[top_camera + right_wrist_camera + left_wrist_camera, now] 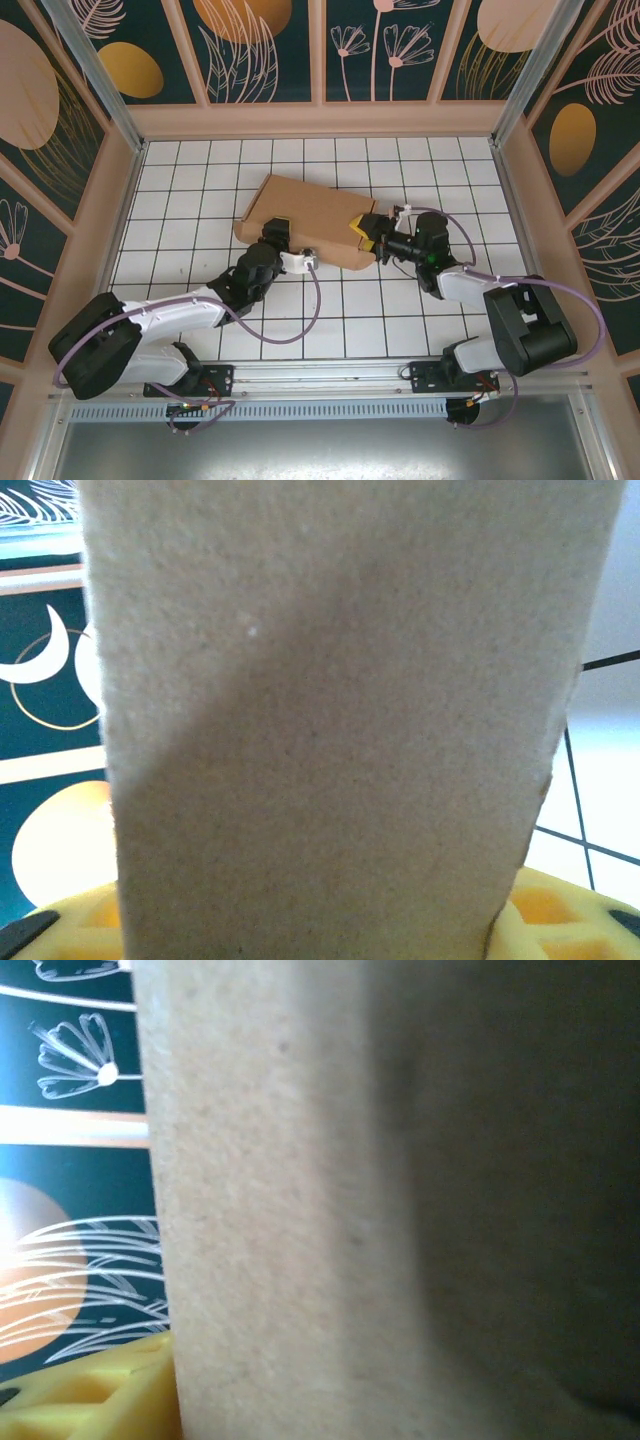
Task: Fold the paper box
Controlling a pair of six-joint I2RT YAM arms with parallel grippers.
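Paper box [305,205], mid-fold: right claw [364,230] is opening at one end, left claw [280,228] grip cannot be told; next, likely a coordinated inward fold.

A white-tiled worktop [200,170] is lying inside tan-framed walls. Dark teal wall panels [270,50] are showing pale flowers and orange discs, and a metal rail [320,410] is running along the near edge.
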